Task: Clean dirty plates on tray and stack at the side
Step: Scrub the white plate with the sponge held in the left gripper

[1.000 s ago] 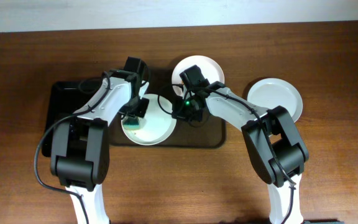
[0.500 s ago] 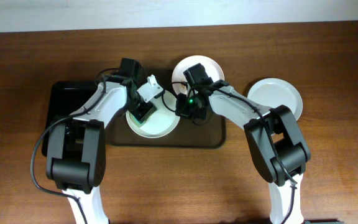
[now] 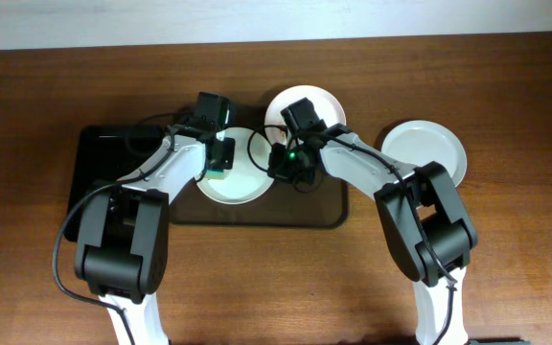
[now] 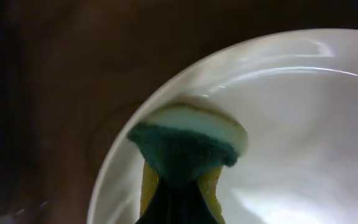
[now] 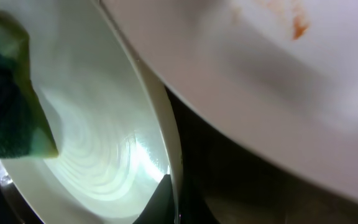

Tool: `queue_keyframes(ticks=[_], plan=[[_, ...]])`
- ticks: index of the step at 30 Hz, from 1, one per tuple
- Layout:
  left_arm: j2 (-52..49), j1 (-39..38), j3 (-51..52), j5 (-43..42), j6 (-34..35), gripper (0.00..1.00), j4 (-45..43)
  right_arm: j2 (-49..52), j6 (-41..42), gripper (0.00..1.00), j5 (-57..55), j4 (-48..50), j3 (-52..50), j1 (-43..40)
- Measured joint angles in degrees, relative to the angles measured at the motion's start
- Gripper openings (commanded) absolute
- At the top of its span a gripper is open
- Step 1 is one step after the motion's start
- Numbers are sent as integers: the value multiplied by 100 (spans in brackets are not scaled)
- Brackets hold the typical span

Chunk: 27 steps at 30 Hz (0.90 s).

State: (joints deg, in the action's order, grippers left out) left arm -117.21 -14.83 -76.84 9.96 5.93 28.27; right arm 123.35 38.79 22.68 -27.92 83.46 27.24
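Note:
A white plate (image 3: 242, 177) lies on the dark brown tray (image 3: 257, 213). My left gripper (image 3: 220, 161) is shut on a green and yellow sponge (image 4: 185, 149) and presses it on the plate's left part (image 4: 291, 124). My right gripper (image 3: 281, 165) is shut on the plate's right rim (image 5: 166, 155); the sponge shows at the left of the right wrist view (image 5: 11, 118). A second plate (image 3: 307, 103) with orange smears (image 5: 298, 25) sits at the tray's back edge. A clean plate (image 3: 425, 151) lies on the table to the right.
A smaller black tray (image 3: 99, 168) lies left of the brown tray, under my left arm. The wooden table (image 3: 506, 240) extends around both trays. The table's back edge meets a white wall (image 3: 65, 24).
My left gripper has kept the sponge on the plate's left part. The plate has shifted slightly back. My right gripper has stayed on the rim.

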Motion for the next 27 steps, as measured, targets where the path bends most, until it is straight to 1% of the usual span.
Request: queue_keyframes(ticks=[2, 5, 7, 10, 13, 14, 16, 19, 23, 27], plan=[[0, -24, -90, 372, 151, 1, 485, 9, -2, 4, 79, 17, 0, 46], [-7, -26, -201, 662, 232, 1, 1167, 15, -13, 4, 190, 13, 0, 136], [-7, -26, -199, 737, 271, 1, 1178, 17, -24, 4, 214, 15, 0, 140], [-7, -28, -98, 796, 271, 1, 763, 26, -22, 4, 229, 55, 0, 140], [15, 4, -101, 608, -17, 0, 785, 26, -22, 4, 229, 26, 0, 136], [39, 66, -151, 374, -190, 1, 992, 26, -24, 4, 232, -4, 2, 120], [92, 127, -275, 144, -304, 0, 1478, 26, -44, 4, 232, -24, 2, 101], [153, 184, -719, -116, -387, 1, 2337, 26, -87, 4, 232, -42, 0, 96], [446, 186, -1355, -337, -446, 1, 2804, 26, -87, 4, 229, -50, 0, 92], [557, 184, -1327, -588, -306, 1, 3062, 26, -87, 4, 229, -52, 0, 92]])
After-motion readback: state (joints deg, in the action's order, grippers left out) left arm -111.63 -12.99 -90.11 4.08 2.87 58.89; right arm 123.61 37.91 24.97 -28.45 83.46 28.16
